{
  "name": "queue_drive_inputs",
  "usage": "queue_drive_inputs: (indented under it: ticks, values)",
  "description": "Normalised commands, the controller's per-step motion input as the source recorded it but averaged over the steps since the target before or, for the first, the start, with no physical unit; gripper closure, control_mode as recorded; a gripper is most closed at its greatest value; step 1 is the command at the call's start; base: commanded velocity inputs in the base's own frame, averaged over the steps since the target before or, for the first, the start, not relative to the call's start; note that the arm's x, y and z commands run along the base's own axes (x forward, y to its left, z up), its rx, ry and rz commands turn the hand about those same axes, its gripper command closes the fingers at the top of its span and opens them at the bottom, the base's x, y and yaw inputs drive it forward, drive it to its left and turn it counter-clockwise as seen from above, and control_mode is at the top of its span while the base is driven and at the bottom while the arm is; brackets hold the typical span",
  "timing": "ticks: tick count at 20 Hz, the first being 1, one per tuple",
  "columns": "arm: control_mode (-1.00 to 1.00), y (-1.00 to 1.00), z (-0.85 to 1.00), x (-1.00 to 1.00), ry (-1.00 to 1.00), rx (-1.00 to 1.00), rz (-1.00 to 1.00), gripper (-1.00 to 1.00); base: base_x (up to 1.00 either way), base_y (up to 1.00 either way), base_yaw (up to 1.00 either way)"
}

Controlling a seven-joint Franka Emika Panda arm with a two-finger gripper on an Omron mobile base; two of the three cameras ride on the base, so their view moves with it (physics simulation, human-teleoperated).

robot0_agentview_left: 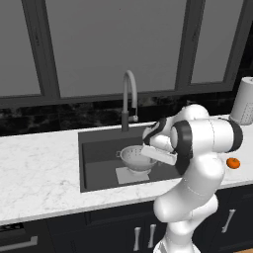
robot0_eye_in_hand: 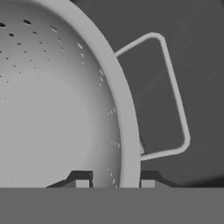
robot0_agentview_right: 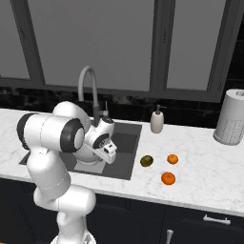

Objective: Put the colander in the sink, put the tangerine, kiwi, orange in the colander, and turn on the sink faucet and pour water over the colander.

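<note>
Colander (robot0_agentview_left: 135,159): shiny perforated metal bowl, upright inside the sink (robot0_agentview_left: 99,148), on or just over the lighter square patch at the basin's bottom; whether its ring foot touches the floor I cannot tell.
End effector (robot0_eye_in_hand: 114,181): narrow, the two fingertips pinching the colander's rim, one tip inside the bowl and one outside, just beside a loop handle (robot0_eye_in_hand: 175,96).
How the colander handles: likely light and rigid; thin polished metal is slippery, so a rim pinch could let it pivot or slide. It will not crush or break, though a tilt would let it rock on its small foot.
Where to hold: the rim near the handle, as now, looks sound; the wire loop itself seems a thinner, less steady target.
Kiwi (robot0_agentview_right: 147,161): on the counter (robot0_agentview_right: 200,167) right of the sink, just beside its edge; probably soft-skinned and slightly yielding, best taken across its middle.
Tangerine (robot0_agentview_right: 172,159): near the kiwi, farther from the sink; small, round, apt to roll.
Orange (robot0_agentview_right: 168,178): nearer the counter's front edge; firmer, wider, needs opened jaws.
Sink faucet (robot0_agentview_left: 129,99): arched spout over the basin, no stream visible.
Stage: colander step appears nearly complete; fruits and water not yet done.
</note>
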Motion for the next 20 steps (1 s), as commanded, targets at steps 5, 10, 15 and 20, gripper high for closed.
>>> queue_drive_inputs:
  ticks: [5,10,15,20]
  values:
    - [-1.0,-0.01,-0.55,0.2,0.02,0.0,0.0,1.0,0.0,0.0,0.0]
    - [-1.0,0.0,-0.3,0.32,0.01,0.0,0.0,1.0,0.0,0.0,0.0]
    - [-1.0,0.05,-0.16,0.58,0.02,0.0,0.0,1.0,0.0,0.0,0.0]
    - [-1.0,0.13,-0.18,0.59,0.03,0.0,0.0,1.0,0.0,0.0,0.0]
